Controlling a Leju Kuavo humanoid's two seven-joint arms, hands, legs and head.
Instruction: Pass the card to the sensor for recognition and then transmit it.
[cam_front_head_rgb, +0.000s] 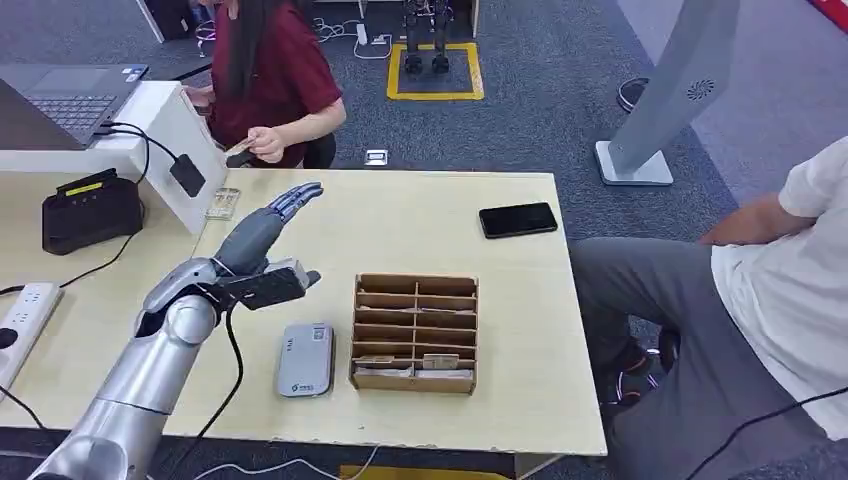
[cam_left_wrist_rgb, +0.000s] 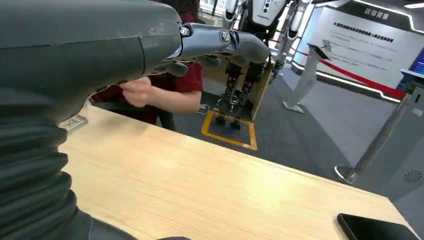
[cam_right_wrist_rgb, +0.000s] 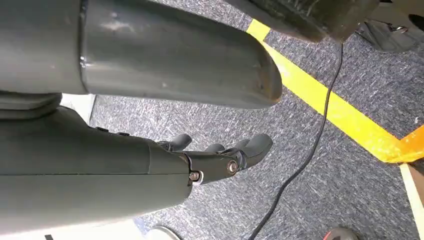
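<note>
My left hand (cam_front_head_rgb: 288, 204) reaches over the far left part of the wooden table (cam_front_head_rgb: 420, 225), fingers stretched out and empty, pointing at a person in a red shirt (cam_front_head_rgb: 270, 70). That person's hand pinches a small tan card (cam_front_head_rgb: 238, 152) just beyond my fingertips. The left wrist view has my left hand (cam_left_wrist_rgb: 220, 42) extended, with the person's hand (cam_left_wrist_rgb: 136, 92) behind it. The grey sensor (cam_front_head_rgb: 305, 360) lies near the front edge, beside a brown slotted card box (cam_front_head_rgb: 415, 333). My right hand (cam_right_wrist_rgb: 220, 155) hangs above grey carpet, fingers loosely extended and empty.
A black phone (cam_front_head_rgb: 517, 219) lies at the table's far right. A black device (cam_front_head_rgb: 90, 212), a laptop (cam_front_head_rgb: 70, 100) and a power strip (cam_front_head_rgb: 25, 320) sit on the left desk. A small clear case (cam_front_head_rgb: 222, 203) lies near my fingers. Another person (cam_front_head_rgb: 760, 300) sits at the right.
</note>
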